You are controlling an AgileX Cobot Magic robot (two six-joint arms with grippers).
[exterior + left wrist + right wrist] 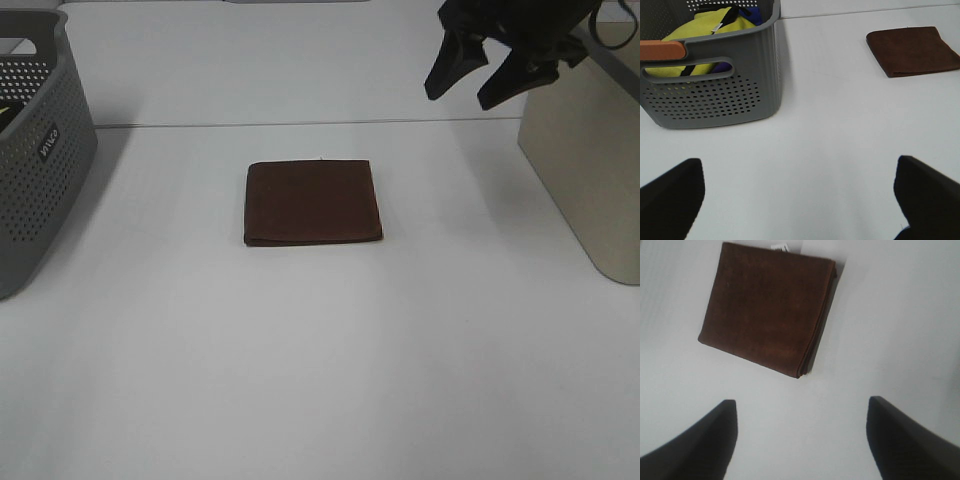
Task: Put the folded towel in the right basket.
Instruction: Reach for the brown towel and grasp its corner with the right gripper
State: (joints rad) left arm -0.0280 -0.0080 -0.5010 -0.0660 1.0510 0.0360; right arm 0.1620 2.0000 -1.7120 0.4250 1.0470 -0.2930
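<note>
– So, right tool (460, 97): how wide?

– Part open, nothing betw. the fingers, touching nothing. It hangs in the air by the far corner of the right basket (590, 170).

– And the left tool (800, 200)?

– Only its own wrist cam shows it. Spread wide and empty, over bare bench (300, 380).

– Where's the folded towel (313, 203) vs. the tools?

– Flat on the bench, approx. mid-way betw. the two baskets. It's well apart from the right tool, lower and toward the middle. Right wrist cam has it ahead of the fingertips, set at a slant. It's further off still from the left tool.

– Edges, room?

– Small white tag (780, 247) at the towel's far edge. Open bench on all sides of it. Right basket is beige, at the bench's right edge, cut off by the frame. Grey basket (715, 100) sits at the left edge w/ yellow cloth (710, 30) inside.
</note>
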